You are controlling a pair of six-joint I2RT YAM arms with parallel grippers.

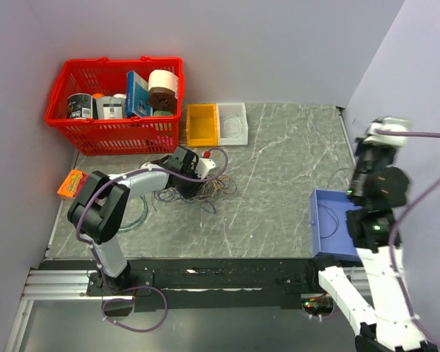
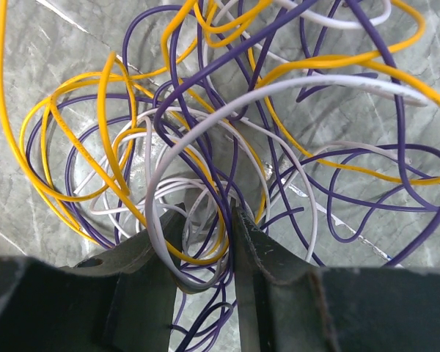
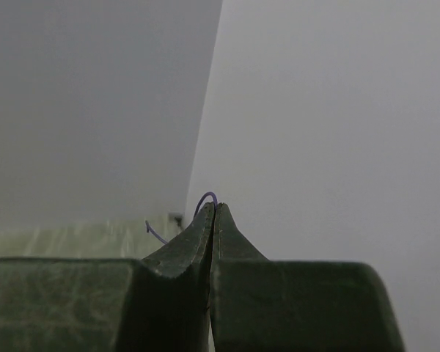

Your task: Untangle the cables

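Grey marbled table [image 1: 293, 169], seen from above. At 10 o'clock stands a red basket [image 1: 114, 136], at 4 a blue bin [image 1: 330, 246]. Just left of centre lie the cables [image 1: 198, 189], a purple, yellow and white heap sprawled roundly with no clear long axis. On the heap sits the left gripper [image 2: 205, 216], jaws apart. Loops thread the gap and fan toward its 12, and it seems to straddle rather than pinch them. Well apart at 3, the right gripper [image 3: 214, 209] is closed on a purple wire [image 3: 207, 196].
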